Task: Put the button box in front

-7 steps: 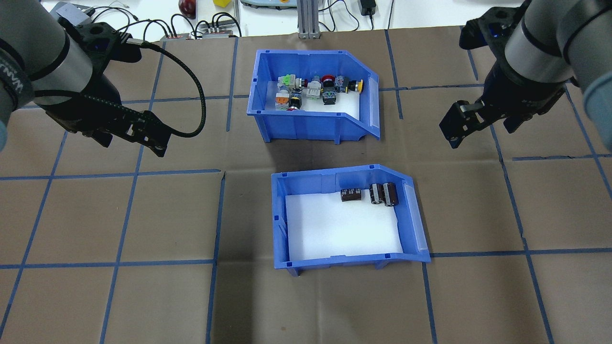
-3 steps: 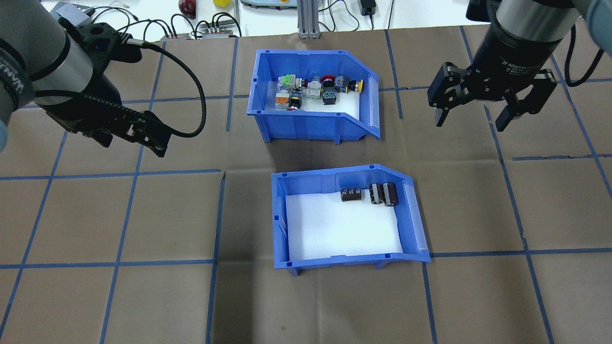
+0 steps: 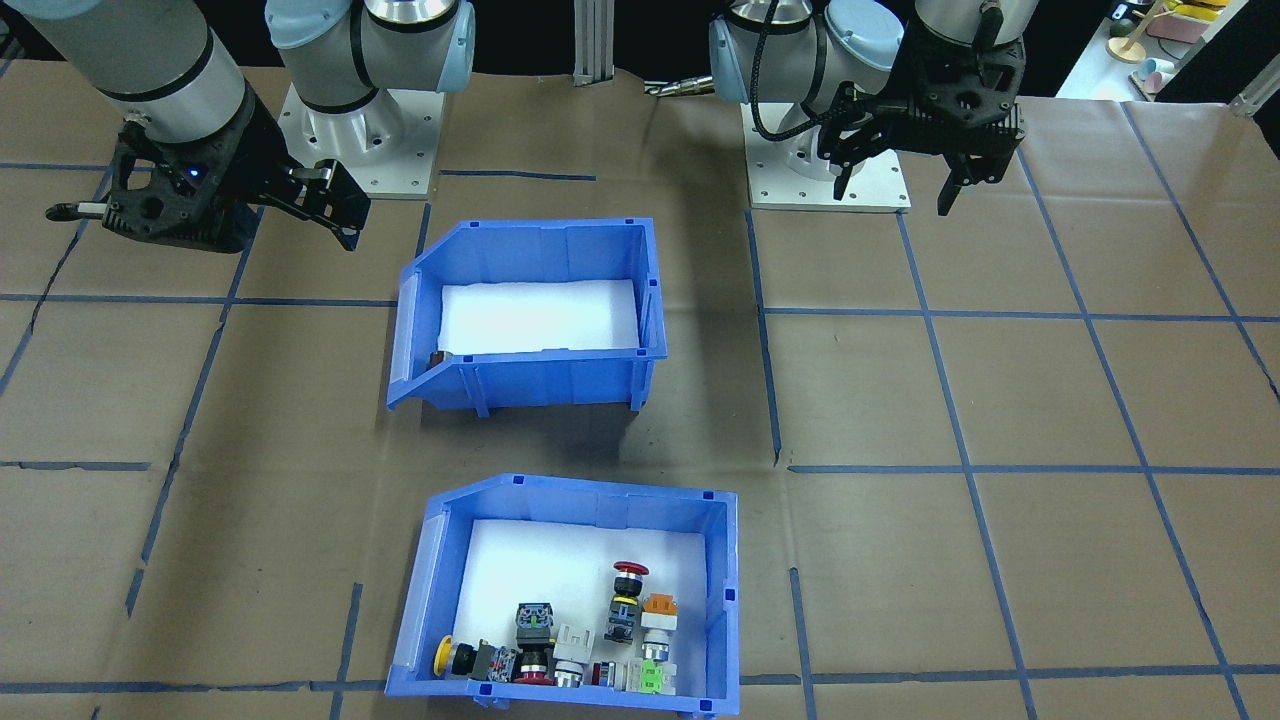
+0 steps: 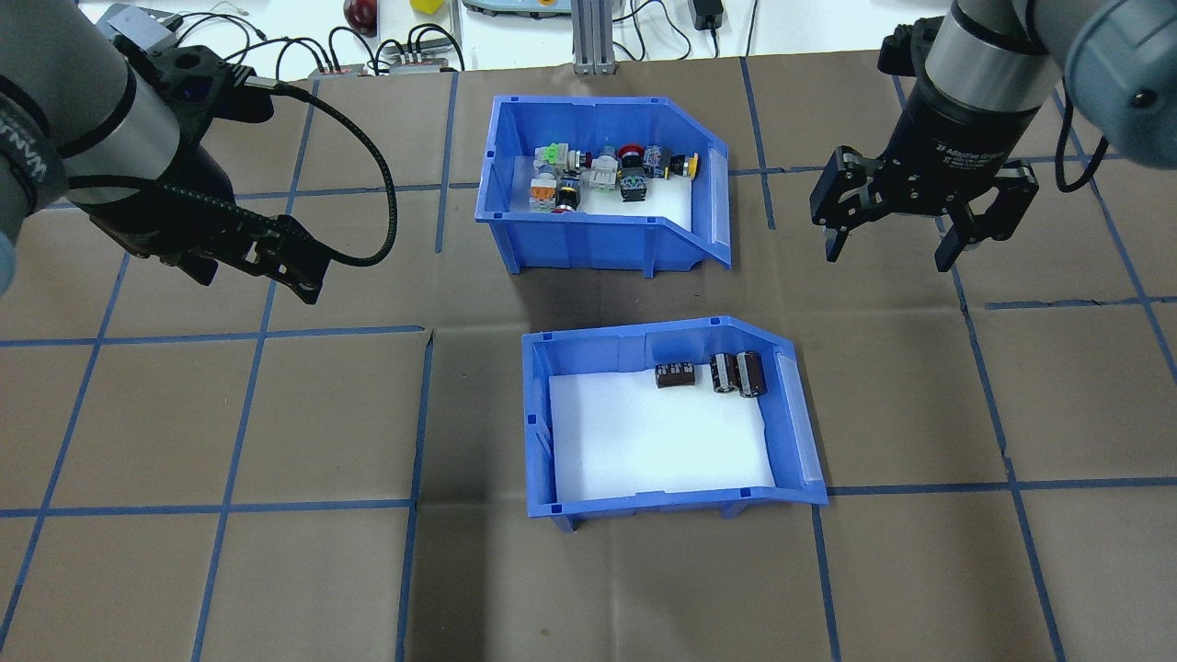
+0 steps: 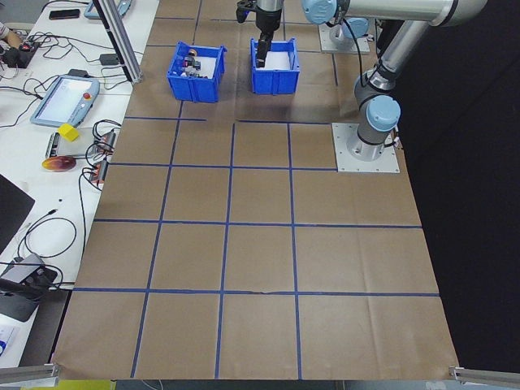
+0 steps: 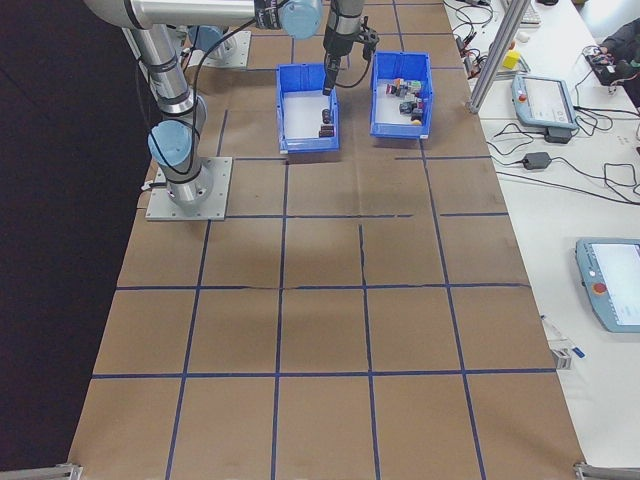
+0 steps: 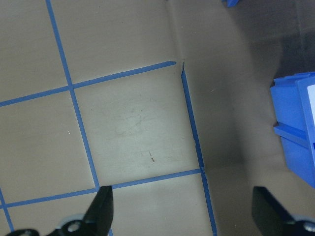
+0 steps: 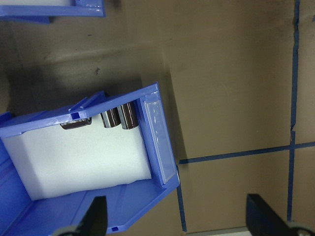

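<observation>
On the counter point(image 4: 230, 414), the button box point(image 4: 602, 241) sits at the far side behind the other blue bin point(image 4: 662, 504), nearer the spread, empty right pincer point(image 4: 890, 246) than the spread left pincer point(image 4: 276, 267).
</observation>
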You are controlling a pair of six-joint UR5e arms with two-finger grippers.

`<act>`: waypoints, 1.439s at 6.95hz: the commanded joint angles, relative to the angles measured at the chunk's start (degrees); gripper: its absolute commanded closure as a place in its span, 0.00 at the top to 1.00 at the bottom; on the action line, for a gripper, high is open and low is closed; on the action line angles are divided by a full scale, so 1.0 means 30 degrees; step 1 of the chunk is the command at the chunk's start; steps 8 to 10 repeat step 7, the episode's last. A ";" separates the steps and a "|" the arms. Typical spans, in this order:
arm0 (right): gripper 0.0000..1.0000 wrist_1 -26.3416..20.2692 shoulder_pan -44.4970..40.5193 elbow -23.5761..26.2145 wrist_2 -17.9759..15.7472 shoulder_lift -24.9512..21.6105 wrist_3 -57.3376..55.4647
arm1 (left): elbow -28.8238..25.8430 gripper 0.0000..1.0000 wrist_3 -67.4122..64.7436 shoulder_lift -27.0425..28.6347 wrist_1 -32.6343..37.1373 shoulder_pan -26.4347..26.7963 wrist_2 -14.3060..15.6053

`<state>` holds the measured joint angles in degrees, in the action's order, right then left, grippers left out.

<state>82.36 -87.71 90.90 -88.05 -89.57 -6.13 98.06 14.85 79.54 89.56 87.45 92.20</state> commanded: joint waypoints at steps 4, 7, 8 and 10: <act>1.00 0.0348 0.0000 0.0053 -0.0093 0.0092 -0.0008 | 0.0067 0.99 -0.0029 -0.0001 0.0001 0.0000 -0.0001; 1.00 0.0348 0.0000 0.0053 -0.0442 0.0092 0.0109 | 0.0067 0.99 -0.0029 -0.0001 0.0001 0.0000 -0.0001; 1.00 0.0348 0.0000 0.0053 -0.0442 0.0092 0.0109 | 0.0067 0.99 -0.0029 -0.0001 0.0001 0.0000 -0.0001; 1.00 0.0348 0.0000 0.0053 -0.0442 0.0092 0.0109 | 0.0067 0.99 -0.0029 -0.0001 0.0001 0.0000 -0.0001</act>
